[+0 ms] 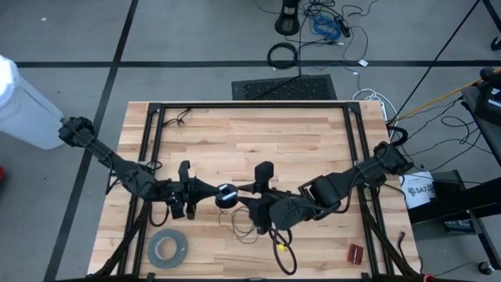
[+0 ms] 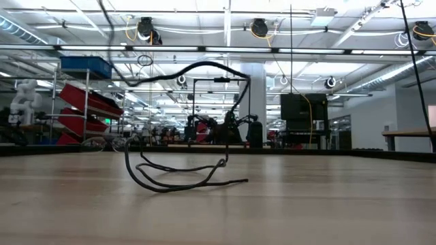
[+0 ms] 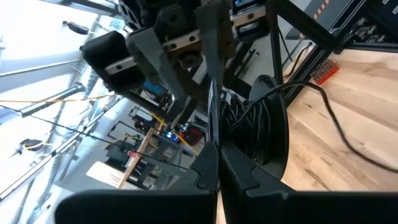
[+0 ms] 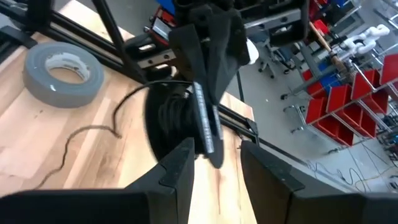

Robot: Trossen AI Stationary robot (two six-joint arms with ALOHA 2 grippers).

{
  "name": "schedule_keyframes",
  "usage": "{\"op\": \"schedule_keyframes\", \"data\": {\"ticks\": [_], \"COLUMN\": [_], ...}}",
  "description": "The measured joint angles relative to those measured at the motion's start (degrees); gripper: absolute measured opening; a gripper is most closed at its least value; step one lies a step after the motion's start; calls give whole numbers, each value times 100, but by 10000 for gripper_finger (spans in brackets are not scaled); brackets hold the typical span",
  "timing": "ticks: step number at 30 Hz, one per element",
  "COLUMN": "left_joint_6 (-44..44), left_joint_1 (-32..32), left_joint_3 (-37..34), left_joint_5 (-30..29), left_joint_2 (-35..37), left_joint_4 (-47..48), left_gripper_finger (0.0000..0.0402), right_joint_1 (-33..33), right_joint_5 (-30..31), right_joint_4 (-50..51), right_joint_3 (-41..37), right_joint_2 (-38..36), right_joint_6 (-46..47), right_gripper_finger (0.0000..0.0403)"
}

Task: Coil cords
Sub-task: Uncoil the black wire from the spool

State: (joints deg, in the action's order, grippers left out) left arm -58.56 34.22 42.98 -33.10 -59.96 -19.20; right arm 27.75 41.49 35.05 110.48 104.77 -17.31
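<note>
I find the black disc [image 1: 226,196] held off the wooden surface [image 1: 250,133], between my two arms. My left end effector [image 1: 208,193] is pressed together, with the disc's edge pinched between its fingers [image 3: 208,163]; windings of wire already lie bundled around the disc [image 3: 264,134]. My right end effector [image 1: 249,191] sits just beside the disc on the opposite side, its fingers [image 4: 180,168] apart and clamped on nothing that I can confirm.

The remaining thin wire [image 1: 249,229] trails from the disc down onto the surface in loose loops near the grey tape roll [image 1: 167,248]; the low view shows it arching up and lying slack [image 2: 180,178].

Assessment: coiling is under way, not complete. The next move calls for the right end effector to close on the disc and take it over, while the left opens to let it go.
</note>
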Motion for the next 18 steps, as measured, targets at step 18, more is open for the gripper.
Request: {"op": "schedule_keyframes", "data": {"ticks": [18], "left_joint_6": [178], "left_joint_1": [0], "left_joint_3": [0], "left_joint_5": [316], "left_joint_2": [2], "left_joint_4": [-136], "left_gripper_finger": [0], "right_joint_1": [-247], "right_joint_5": [-865], "right_joint_4": [-94], "right_joint_3": [-2], "right_joint_2": [35], "right_joint_6": [-289], "right_gripper_finger": [46]}}
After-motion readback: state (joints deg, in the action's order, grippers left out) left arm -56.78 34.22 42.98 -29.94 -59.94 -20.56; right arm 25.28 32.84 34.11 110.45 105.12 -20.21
